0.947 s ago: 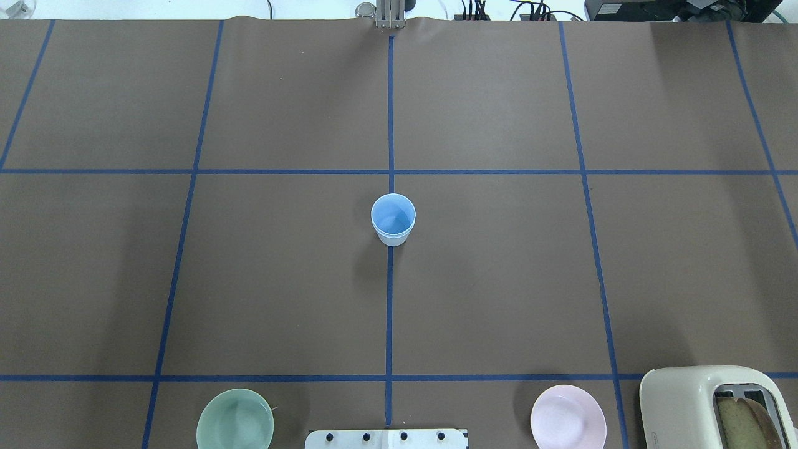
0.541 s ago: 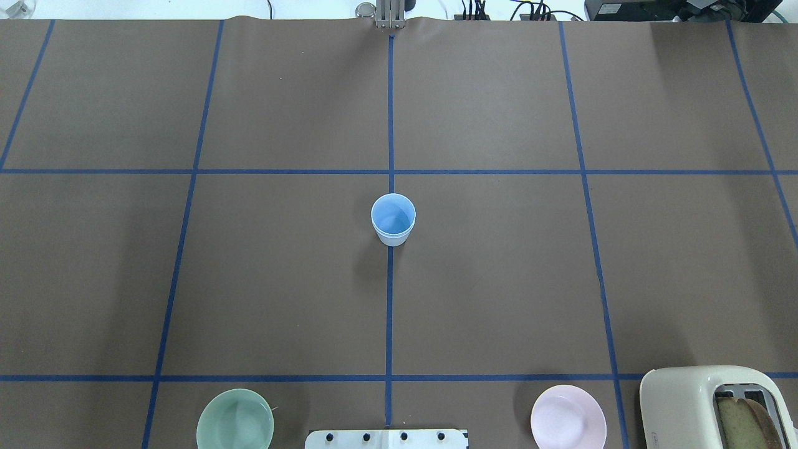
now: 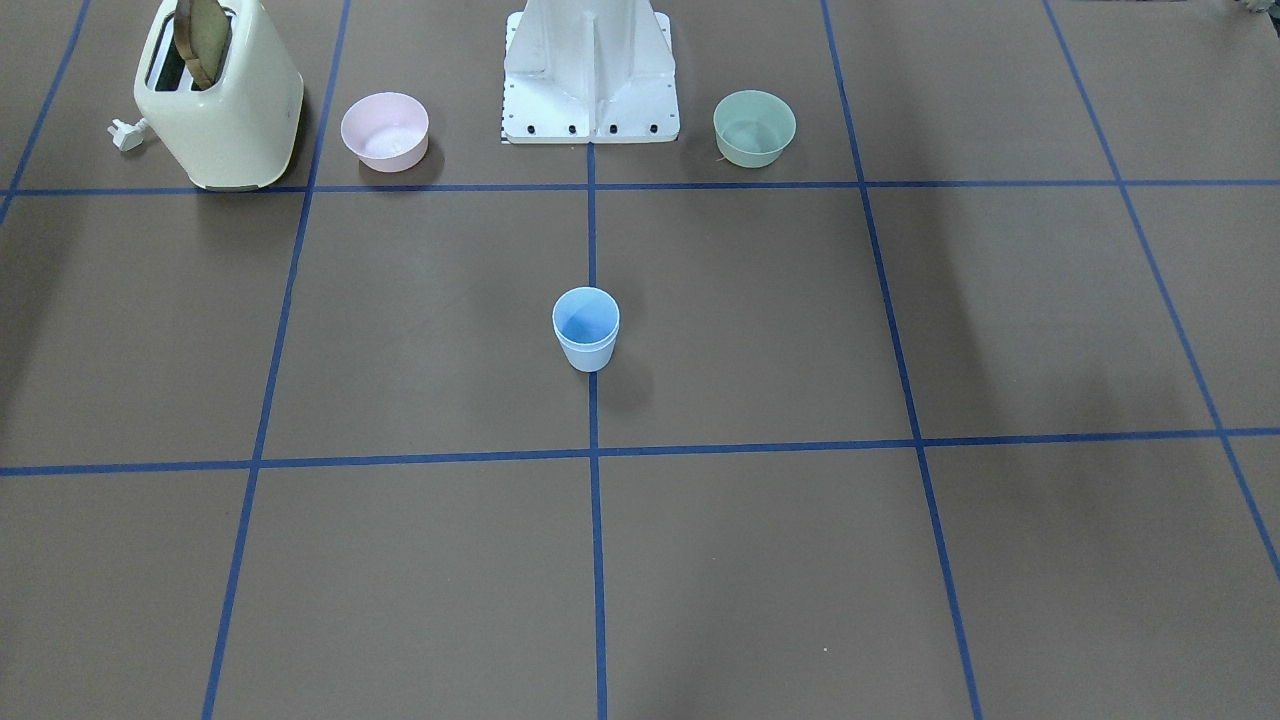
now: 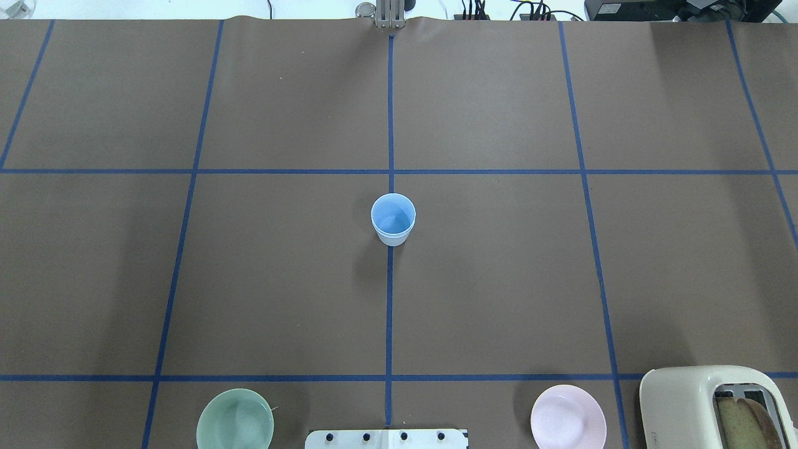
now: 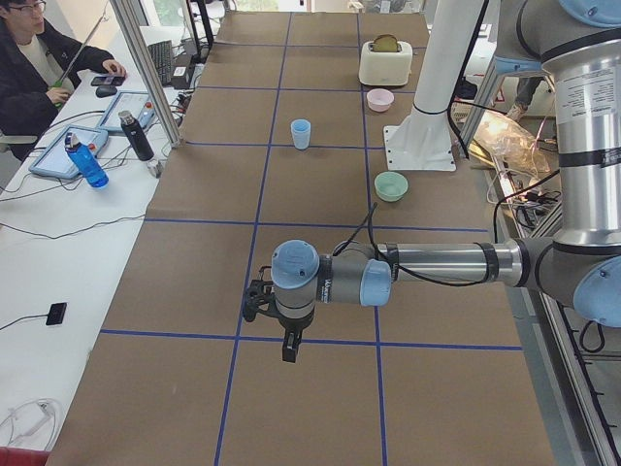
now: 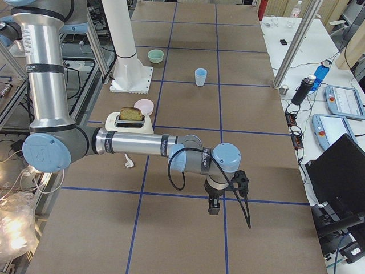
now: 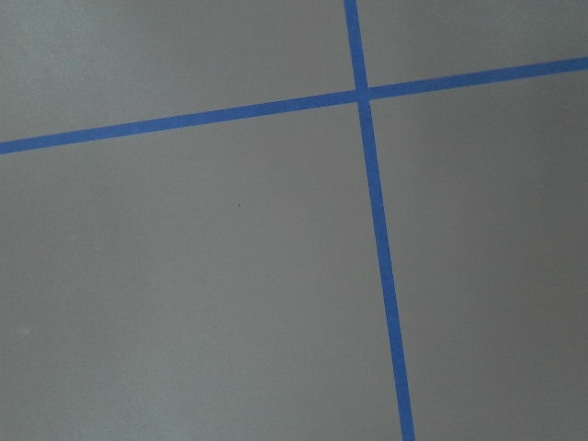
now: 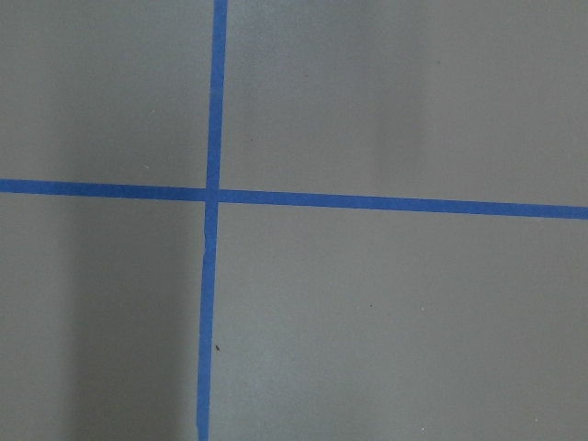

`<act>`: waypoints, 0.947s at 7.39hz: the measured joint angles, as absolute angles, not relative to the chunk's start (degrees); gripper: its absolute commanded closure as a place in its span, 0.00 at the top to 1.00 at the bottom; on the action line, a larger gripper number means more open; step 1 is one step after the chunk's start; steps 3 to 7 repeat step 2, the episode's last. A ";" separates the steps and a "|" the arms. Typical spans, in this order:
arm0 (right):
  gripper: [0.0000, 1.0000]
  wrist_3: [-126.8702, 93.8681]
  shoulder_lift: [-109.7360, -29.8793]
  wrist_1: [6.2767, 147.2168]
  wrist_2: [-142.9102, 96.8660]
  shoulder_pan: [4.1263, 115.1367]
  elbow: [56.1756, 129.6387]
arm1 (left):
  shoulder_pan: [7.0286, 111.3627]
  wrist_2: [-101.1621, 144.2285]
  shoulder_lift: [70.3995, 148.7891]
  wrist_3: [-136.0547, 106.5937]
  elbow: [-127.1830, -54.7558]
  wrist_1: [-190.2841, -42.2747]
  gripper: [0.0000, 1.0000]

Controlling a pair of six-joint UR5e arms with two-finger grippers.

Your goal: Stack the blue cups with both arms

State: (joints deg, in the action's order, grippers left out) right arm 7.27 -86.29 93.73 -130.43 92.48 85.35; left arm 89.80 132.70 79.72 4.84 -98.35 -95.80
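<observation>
The two blue cups (image 4: 393, 219) stand nested one inside the other, upright on the centre tape line; they also show in the front view (image 3: 586, 328) and both side views (image 5: 301, 133) (image 6: 200, 76). Neither arm shows in the overhead or front views. In the left side view my left gripper (image 5: 289, 348) hangs over the table, far from the cups. In the right side view my right gripper (image 6: 214, 206) does the same at the other end. I cannot tell whether either is open or shut. Both wrist views show only brown table and blue tape.
A cream toaster (image 4: 711, 405) with bread, a pink bowl (image 4: 568, 416) and a mint-green bowl (image 4: 235, 419) stand near the white pedestal base (image 3: 590, 70). An operator (image 5: 39, 68) sits at a side desk with bottles and tablets.
</observation>
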 measured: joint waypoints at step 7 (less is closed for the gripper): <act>1.00 7.29 -86.53 93.70 -130.43 92.47 85.41 | 89.82 132.69 79.72 4.83 -98.35 -95.80 0.98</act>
